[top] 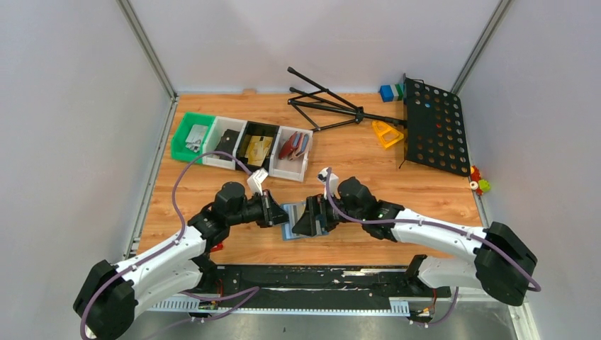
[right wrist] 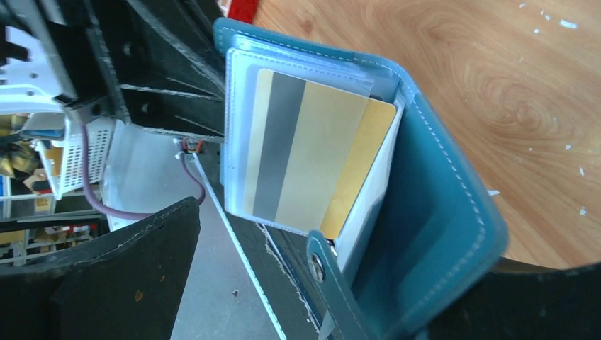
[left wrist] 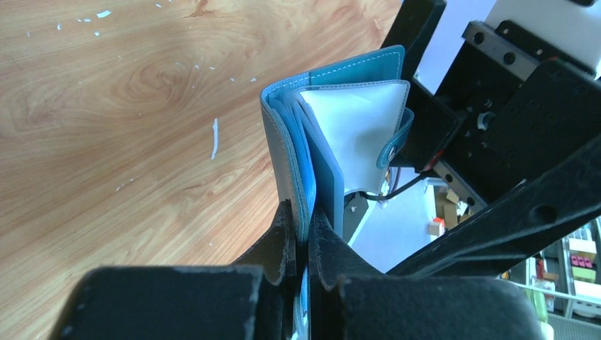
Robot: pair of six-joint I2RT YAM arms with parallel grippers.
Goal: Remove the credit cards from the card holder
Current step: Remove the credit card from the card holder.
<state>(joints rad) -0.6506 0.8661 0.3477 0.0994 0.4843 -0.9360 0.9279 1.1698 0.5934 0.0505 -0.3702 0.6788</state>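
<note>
The slate-blue card holder (top: 291,212) is held up off the wooden table between both arms. My left gripper (top: 276,212) is shut on it; in the left wrist view the fingertips (left wrist: 286,237) pinch the lower edge of the card holder (left wrist: 283,142), whose leaves fan open above. In the right wrist view the card holder (right wrist: 439,198) hangs open, and a gold-tan credit card (right wrist: 312,156) with a grey stripe sits in a clear sleeve. My right gripper (right wrist: 333,297) is open, its fingers on either side of the holder's snap strap (right wrist: 319,263), holding nothing.
A row of bins stands at the back left: a green bin, a black bin and two white bins (top: 292,168), one with a dark red wallet (top: 289,146). A folded black stand (top: 333,106), a perforated black panel (top: 434,127) and a yellow piece (top: 386,133) lie at the back right.
</note>
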